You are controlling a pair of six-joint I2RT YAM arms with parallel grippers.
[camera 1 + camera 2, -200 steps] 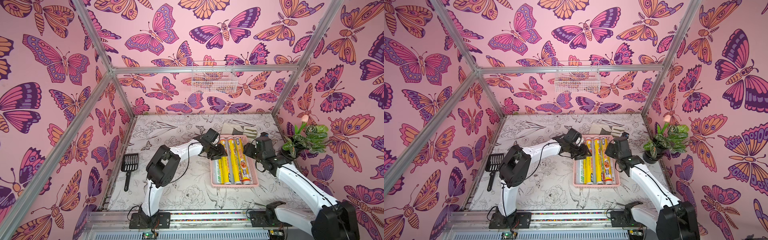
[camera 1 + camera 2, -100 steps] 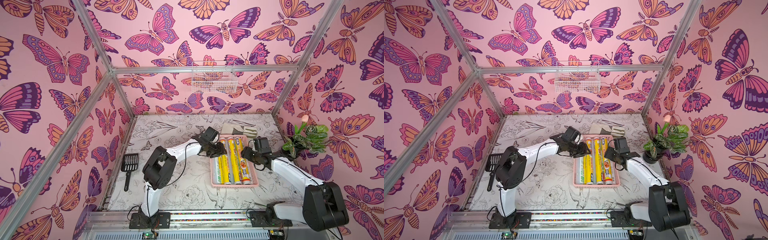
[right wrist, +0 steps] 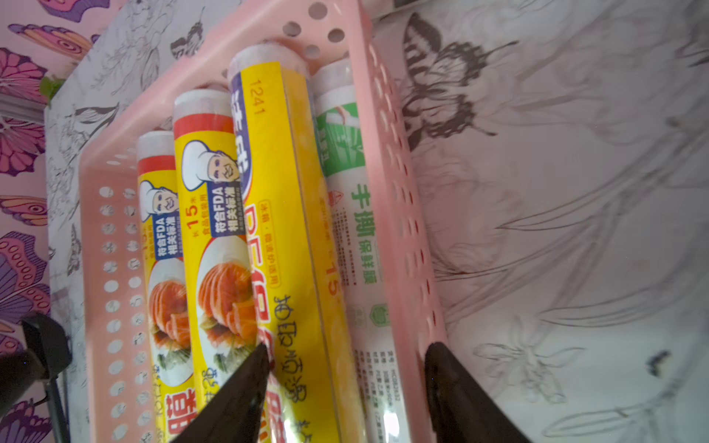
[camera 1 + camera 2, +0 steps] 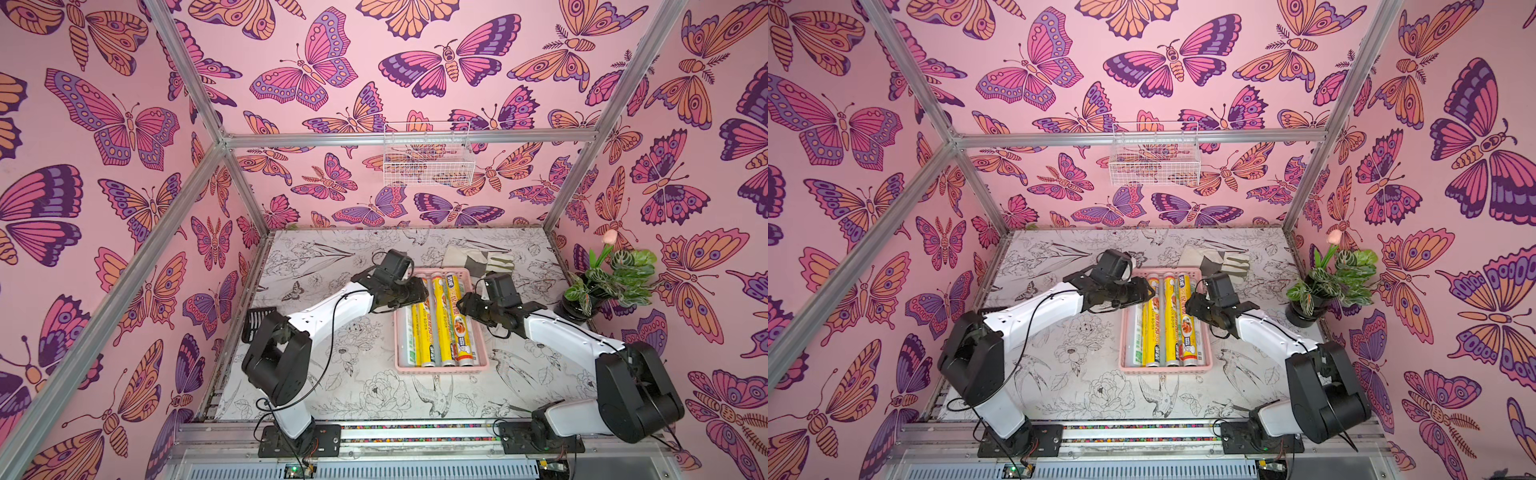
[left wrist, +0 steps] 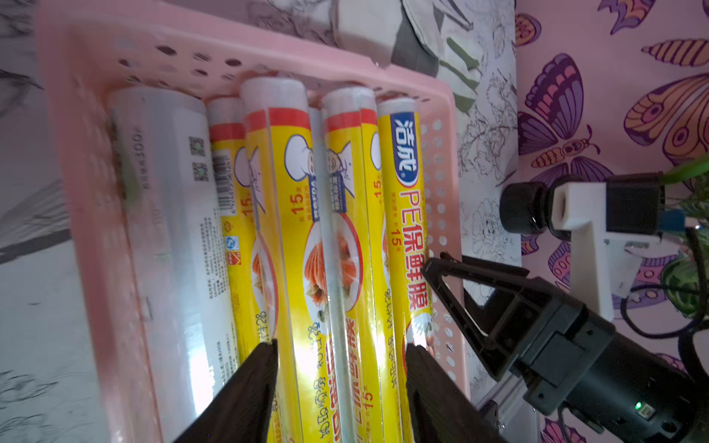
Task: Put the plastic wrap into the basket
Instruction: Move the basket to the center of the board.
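**Left gripper [image 5: 341, 347], right gripper [image 3: 348, 346]: jaws apart, empty**

The right has moved in over the basket [image 4: 440, 368] rim; the left rose and shifted too. Every wrap [image 4: 438, 324] roll in view lies inside, side by side. Likely done: only withdrawal remains.

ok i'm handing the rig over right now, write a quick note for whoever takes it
Left gripper: open, jaws apart just over the yellow rolls, gripping nothing as far as I can see.
Right gripper: open, at the right edge of the basket, nothing held.
Things: the rolls lie lengthwise, side by side, in the pink basket mid-table.
Done: no roll shows on the table in either top view.
Left: probably just lift both arms clear and check nothing is hidden behind them.
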